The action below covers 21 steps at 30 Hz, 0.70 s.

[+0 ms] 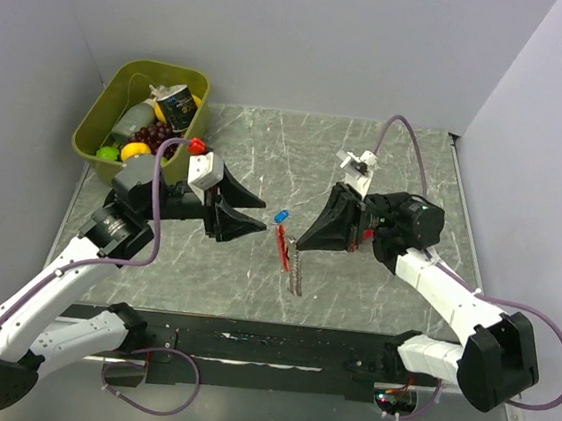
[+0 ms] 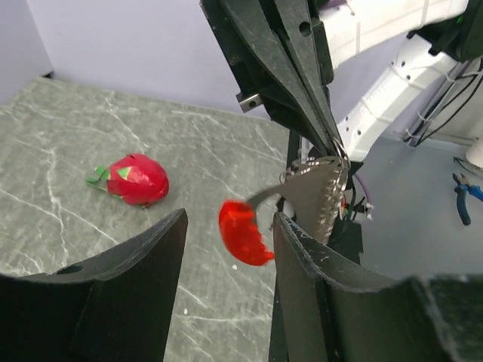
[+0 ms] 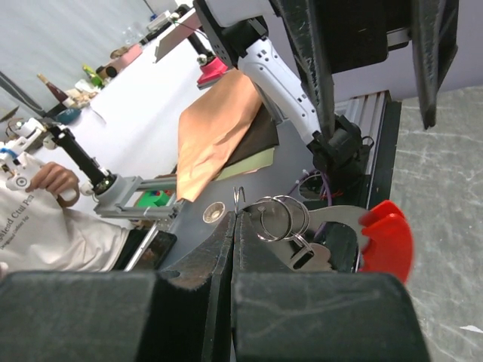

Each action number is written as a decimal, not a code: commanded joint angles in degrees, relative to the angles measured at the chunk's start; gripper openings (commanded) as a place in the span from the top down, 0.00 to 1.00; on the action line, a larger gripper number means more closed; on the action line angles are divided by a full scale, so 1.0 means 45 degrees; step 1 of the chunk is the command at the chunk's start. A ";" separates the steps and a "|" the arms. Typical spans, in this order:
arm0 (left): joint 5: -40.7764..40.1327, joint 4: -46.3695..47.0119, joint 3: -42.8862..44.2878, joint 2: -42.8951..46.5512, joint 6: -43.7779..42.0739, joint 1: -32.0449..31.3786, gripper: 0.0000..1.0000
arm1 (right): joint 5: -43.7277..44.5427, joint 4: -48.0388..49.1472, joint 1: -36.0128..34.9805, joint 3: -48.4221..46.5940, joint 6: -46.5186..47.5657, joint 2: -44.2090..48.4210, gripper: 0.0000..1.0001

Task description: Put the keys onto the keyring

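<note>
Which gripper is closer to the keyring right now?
Right. The right gripper is shut on the metal rings of the keyring, so it touches it. The left gripper is open and sits just short of the red end, not touching.

Worktop (image 1: 396, 172): grey-green marble-look slab w/ white veins, matte finish. Plain pale lilac-grey walls on 3 sides: back wall (image 1: 310, 33) along the far edge, left wall (image 1: 26, 53) and right wall (image 1: 553, 108) along the side edges, meeting at both far corners. Black rail (image 1: 276, 349) runs along the near edge. Olive-green bin (image 1: 98, 119) sits in the far left corner. Light is soft and even, from overhead. Right wrist view, beyond the near edge: white table (image 3: 143, 105) w/ clutter, copper-brown sheet (image 3: 219, 128), person in white shirt (image 3: 45, 234). Left wrist view, off the worktop: grey surface (image 2: 423, 226) w/ blue-handled pliers (image 2: 464, 197).
</note>
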<state>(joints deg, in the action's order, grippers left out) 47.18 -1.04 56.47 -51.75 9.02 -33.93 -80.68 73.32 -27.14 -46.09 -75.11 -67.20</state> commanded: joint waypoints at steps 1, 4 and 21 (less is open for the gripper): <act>0.0474 -0.0335 0.0713 -0.0298 -0.0460 0.0060 0.45 | -0.0038 0.4586 -0.0083 -0.0462 0.0168 -0.0456 1.00; -0.0578 -0.0316 0.0481 -0.0259 -0.0364 0.0060 0.45 | -0.0019 0.3963 -0.0044 -0.0170 0.0751 -0.1197 1.00; -0.5151 -0.0883 -0.0224 -0.0590 0.0047 0.0060 0.45 | 0.7339 -1.0701 0.0932 0.1706 1.1688 0.0808 1.00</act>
<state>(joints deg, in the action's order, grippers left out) 28.71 -5.15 55.51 -53.93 8.34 -33.93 -63.81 47.09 -23.20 -36.82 -41.25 -70.70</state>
